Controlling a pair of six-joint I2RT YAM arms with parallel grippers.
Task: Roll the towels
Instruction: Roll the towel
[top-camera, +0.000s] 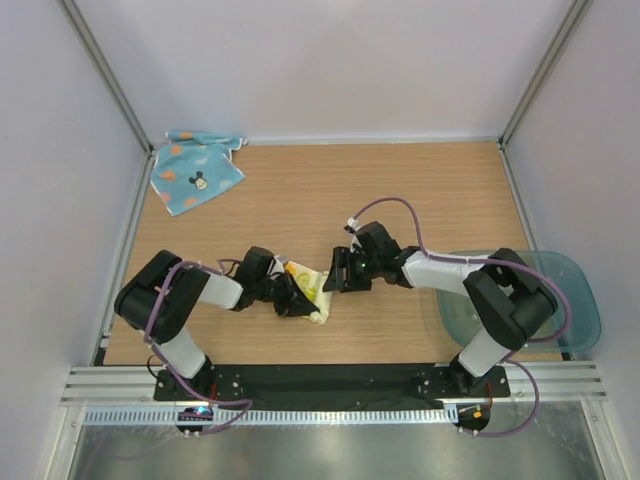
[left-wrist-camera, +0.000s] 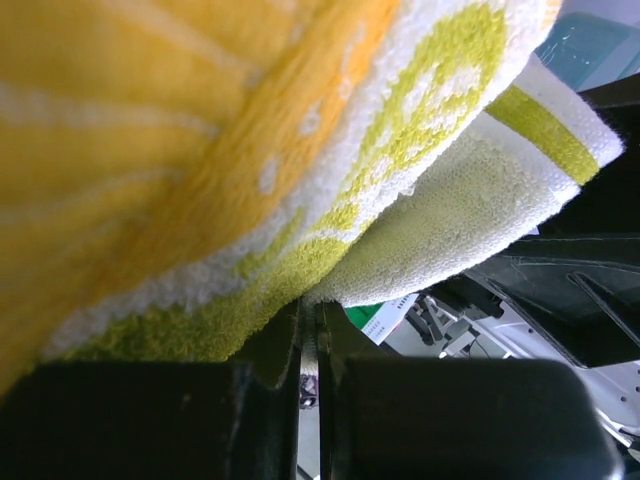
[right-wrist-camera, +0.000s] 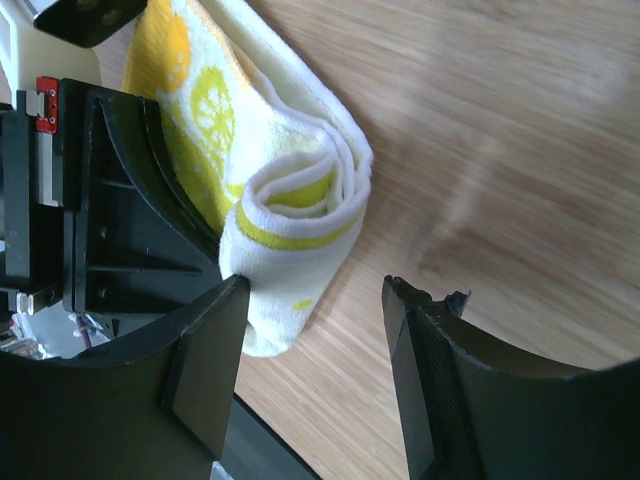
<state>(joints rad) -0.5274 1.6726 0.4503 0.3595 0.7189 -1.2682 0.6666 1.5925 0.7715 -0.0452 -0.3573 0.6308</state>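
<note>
Yellow towel (top-camera: 312, 286) rolled, axis far — near

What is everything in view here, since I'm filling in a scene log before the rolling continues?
Yellow towel: one, yellow and white with green print, partly rolled, near middle of the table, between the two end effectors.
Blue towel: one, light blue with coloured spots and a mouse face, unrolled, far left corner.
Plastic tub: one, clear bluish, near right edge.
Table: one, light wood.
Left end effector: one, black, shut, against the yellow towel; a pinch on the cloth cannot be told.
Right end effector: one, black, open, just right of the roll's end.
</note>
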